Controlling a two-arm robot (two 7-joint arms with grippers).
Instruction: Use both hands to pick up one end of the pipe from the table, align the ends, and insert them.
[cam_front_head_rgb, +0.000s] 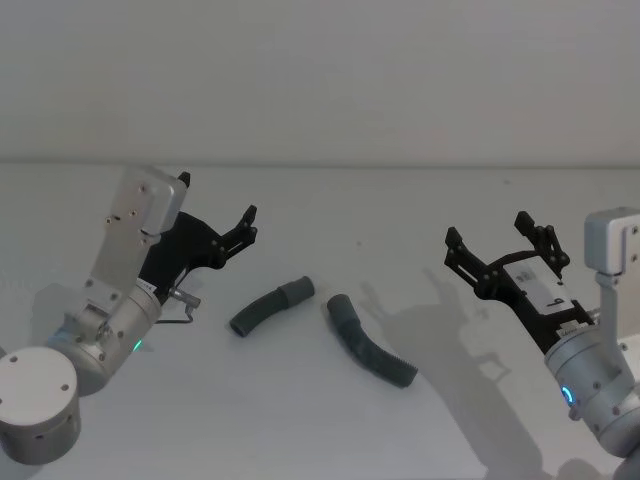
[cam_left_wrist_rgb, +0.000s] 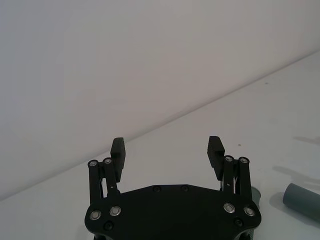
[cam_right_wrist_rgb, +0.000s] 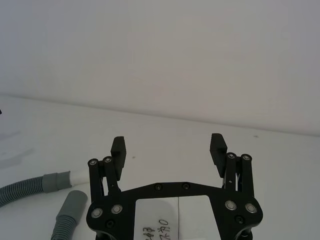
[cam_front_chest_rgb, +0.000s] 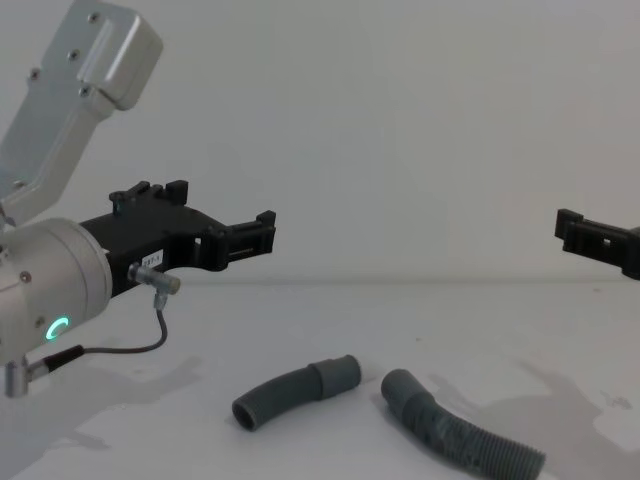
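Left claw (cam_front_head_rgb: 248, 225): black two-fingered plastic, fingers spread wide, nothing in it. It hangs above the matte white counter (cam_front_head_rgb: 300, 430), left of the parts.

Left pipe piece (cam_front_head_rgb: 262, 311): short curved dark-grey corrugated hose, lying flat mid-counter. Its smooth grey left cuff (cam_front_head_rgb: 297, 291) points right.

Right pipe piece (cam_front_head_rgb: 375, 345): same make, just beside the first, not touching. Right cuff (cam_front_head_rgb: 340, 306) faces the left cuff with a small gap between.

Right wrist view shows a narrower white tip (cam_right_wrist_rgb: 80, 175) on one cuff. That's the male end, probably the left piece's.

Right claw (cam_front_head_rgb: 490, 235): also wide open and empty, in the air well right of the parts.

Handling guess: light and floppy. Ribs give bite; cuffs are smooth and stiffer and may slip. Grab each piece on the ribs just behind its cuff, so the ends stay free to mate and don't droop.
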